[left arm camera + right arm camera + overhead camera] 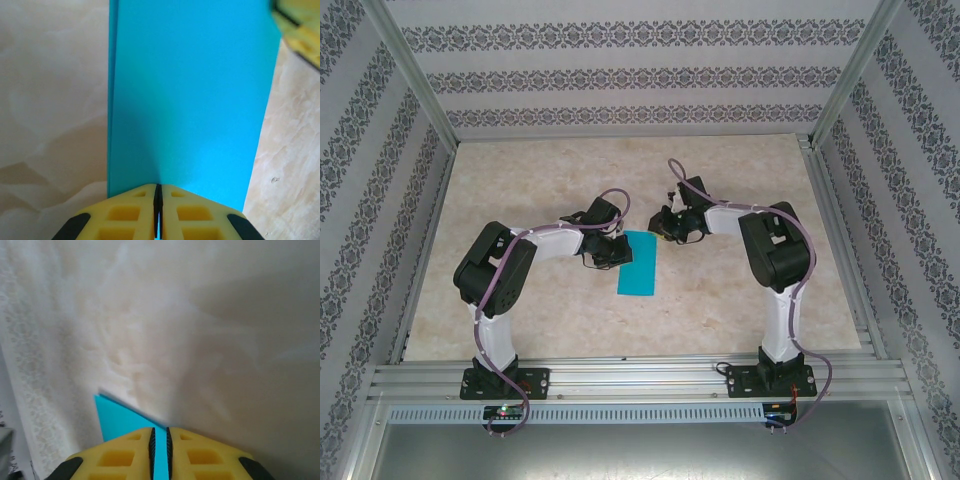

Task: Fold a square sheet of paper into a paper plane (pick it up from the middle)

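At mid-bench lies the paper, a plain teal oblong with crisp straight edges, longer than it is wide. The bench has a pale, marbled, beige face with a soft sheen. Walls papered in grey ornamental bands close it in, and a bare aluminium frame runs along the near edge.

The left arm rises from its base, bends at a black elbow and reaches right. Its white forearm ends at the left hand, at the paper's left long edge. The right arm mirrors it and reaches left, bringing the right hand to the paper's far right corner. A purple cable loops over each arm.

From the left wrist, the left hand is pinched shut on the paper. Its yellow, waffle-pocketed fingers meet with only a thin dark slit between them. A second edge runs along the sheet's left side, so it seems to be doubled over, though I cannot be sure. A yellow finger of the right hand shows at the paper's far corner.

From the right wrist, the right hand is still slightly open about the paper's edge. A teal strip runs between its fingers, and a sharp corner juts out to their left over the bench.
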Robot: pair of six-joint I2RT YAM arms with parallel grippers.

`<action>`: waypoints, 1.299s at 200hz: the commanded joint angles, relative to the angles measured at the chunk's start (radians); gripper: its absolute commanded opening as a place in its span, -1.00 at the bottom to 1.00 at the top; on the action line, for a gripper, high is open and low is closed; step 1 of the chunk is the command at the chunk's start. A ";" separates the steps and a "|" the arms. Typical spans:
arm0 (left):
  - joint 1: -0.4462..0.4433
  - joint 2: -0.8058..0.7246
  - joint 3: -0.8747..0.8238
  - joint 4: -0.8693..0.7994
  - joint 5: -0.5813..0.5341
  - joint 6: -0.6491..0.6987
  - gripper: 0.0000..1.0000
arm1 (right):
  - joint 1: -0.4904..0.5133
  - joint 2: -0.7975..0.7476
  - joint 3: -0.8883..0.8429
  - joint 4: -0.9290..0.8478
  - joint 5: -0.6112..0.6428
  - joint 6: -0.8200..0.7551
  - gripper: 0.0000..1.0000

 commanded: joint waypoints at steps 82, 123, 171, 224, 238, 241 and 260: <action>-0.012 -0.072 0.061 -0.086 0.040 0.005 -0.50 | 0.004 -0.304 -0.013 -0.205 0.064 -0.079 -0.50; 0.000 -0.187 0.033 -0.149 -0.073 -0.020 -0.29 | 0.025 -0.603 -0.270 -0.160 0.174 -0.051 -0.21; 0.101 -0.182 -0.070 -0.028 0.109 -0.087 -0.15 | 0.074 -0.614 -0.369 -0.208 0.177 0.018 -0.09; 0.141 -0.120 -0.056 0.000 0.187 -0.100 -0.07 | 0.117 -0.505 -0.401 -0.082 0.121 0.095 0.04; 0.141 -0.098 -0.037 -0.015 0.171 -0.100 -0.07 | 0.133 -0.458 -0.374 -0.064 0.101 0.111 -0.01; 0.141 -0.095 -0.034 -0.013 0.172 -0.100 -0.07 | 0.136 -0.450 -0.366 -0.062 0.097 0.114 -0.04; 0.141 -0.065 -0.006 -0.018 0.182 -0.096 -0.06 | 0.153 -0.413 -0.343 -0.057 0.101 0.121 -0.06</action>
